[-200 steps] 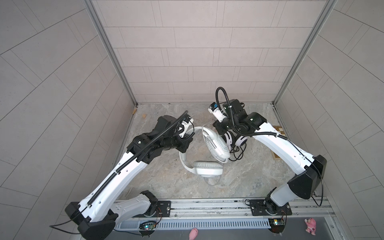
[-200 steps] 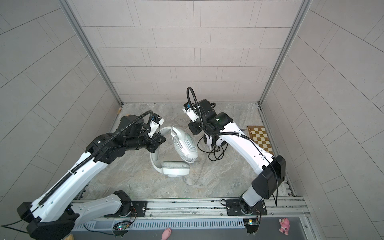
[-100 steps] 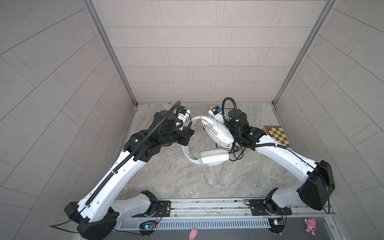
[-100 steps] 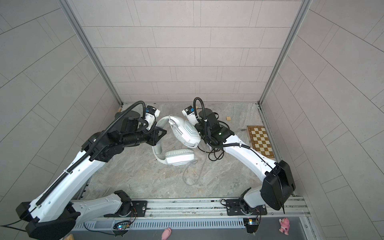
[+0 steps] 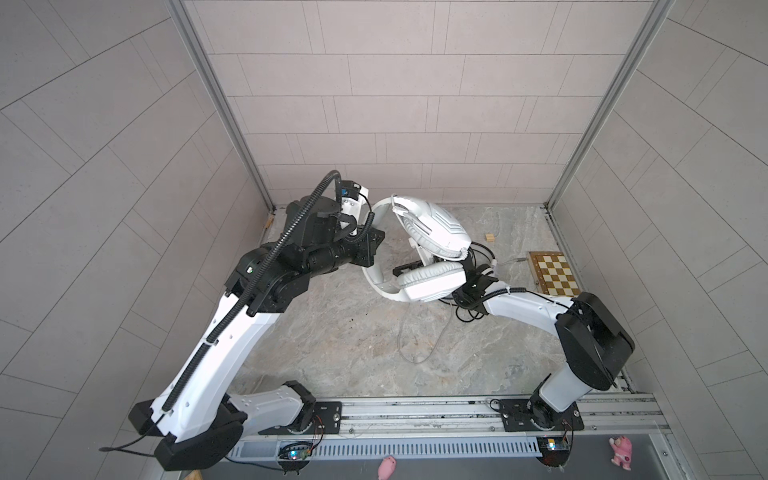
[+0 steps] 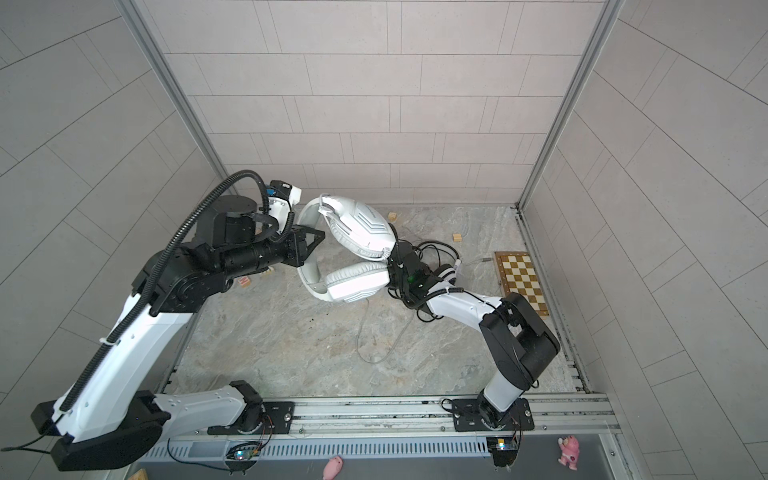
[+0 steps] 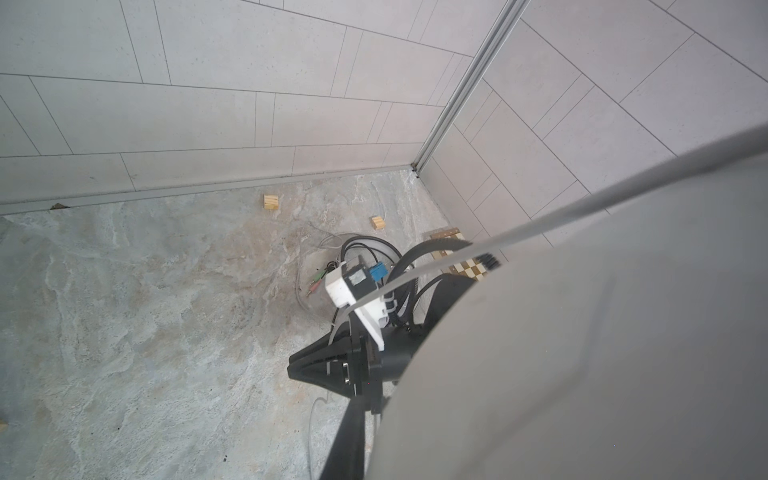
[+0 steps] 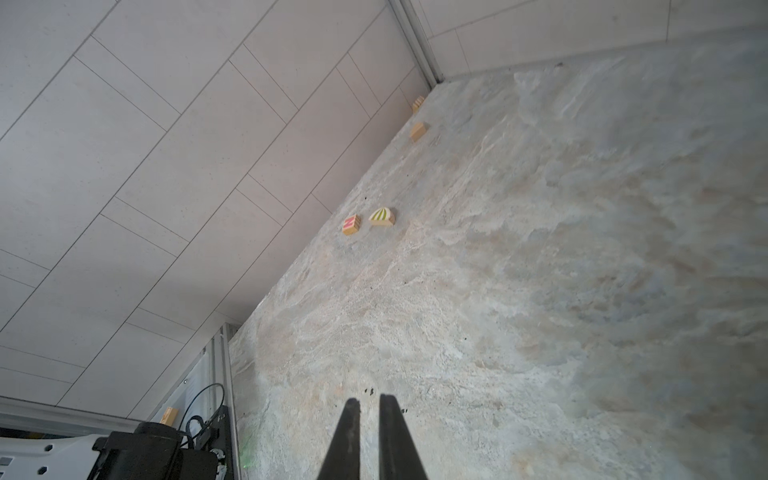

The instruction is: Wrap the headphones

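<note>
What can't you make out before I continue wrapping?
- Left gripper grip: its fingers cover part of the white over-ear headphones' headband in both top views; their blurred bulk fills the left wrist view.
- Black-and-white wired headset: mostly hidden under the right arm and white ear cups in both top views.

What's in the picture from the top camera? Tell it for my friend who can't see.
The left gripper holds white headphones up by the headband above a stone-patterned table, and the right gripper is underneath them. A grey cable hangs down to the table; a checkerboard lies by the right wall.
</note>
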{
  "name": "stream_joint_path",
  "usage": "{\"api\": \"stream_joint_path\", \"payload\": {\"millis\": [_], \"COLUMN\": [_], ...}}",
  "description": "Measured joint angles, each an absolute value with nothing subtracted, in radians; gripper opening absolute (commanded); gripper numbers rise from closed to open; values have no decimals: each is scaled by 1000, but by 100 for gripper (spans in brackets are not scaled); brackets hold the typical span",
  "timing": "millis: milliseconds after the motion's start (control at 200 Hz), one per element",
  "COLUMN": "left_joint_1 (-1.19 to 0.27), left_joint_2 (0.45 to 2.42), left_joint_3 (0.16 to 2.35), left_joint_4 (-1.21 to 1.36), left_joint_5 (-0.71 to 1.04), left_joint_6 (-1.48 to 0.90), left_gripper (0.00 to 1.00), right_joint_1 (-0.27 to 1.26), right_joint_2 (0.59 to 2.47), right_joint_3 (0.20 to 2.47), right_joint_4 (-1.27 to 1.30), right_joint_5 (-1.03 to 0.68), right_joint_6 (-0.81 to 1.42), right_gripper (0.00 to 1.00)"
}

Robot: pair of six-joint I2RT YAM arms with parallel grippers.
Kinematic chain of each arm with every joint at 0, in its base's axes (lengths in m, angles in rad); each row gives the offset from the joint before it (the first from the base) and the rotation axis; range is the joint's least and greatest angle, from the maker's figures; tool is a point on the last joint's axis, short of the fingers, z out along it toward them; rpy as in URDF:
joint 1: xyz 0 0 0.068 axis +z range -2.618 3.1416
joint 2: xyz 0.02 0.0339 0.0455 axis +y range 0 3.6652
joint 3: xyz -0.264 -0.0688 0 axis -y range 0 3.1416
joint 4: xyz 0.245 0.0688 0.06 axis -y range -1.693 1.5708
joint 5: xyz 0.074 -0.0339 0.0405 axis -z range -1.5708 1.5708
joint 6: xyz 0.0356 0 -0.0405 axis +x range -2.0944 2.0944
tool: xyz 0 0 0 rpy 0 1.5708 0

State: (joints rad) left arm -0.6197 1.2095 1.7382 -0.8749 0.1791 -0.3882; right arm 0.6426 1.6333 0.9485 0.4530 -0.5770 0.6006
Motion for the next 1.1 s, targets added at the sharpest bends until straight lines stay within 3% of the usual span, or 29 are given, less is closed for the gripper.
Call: {"api": "stream_joint_path", "payload": {"millis": [450, 801, 1096], "left_joint_1": [-368, -340, -367], "left_joint_2": [1307, 1352, 1424], "left_joint_3": [1787, 1654, 1563], "left_joint_4": [-968, -883, -862], "left_joint_5": [121, -211, -298], "left_joint_6": [-435, -521, -557], "left_gripper": [0, 0, 0], "right_joint_1": [718, 968, 1052], "right_joint_2": [1545, 1209, 1253], "right_joint_3": [748, 815, 1071], "right_joint_4": [575, 146, -231], "right_joint_5": [-537, -281, -147], "right_joint_6": [625, 455, 339], "right_gripper": [4, 4, 4]}}
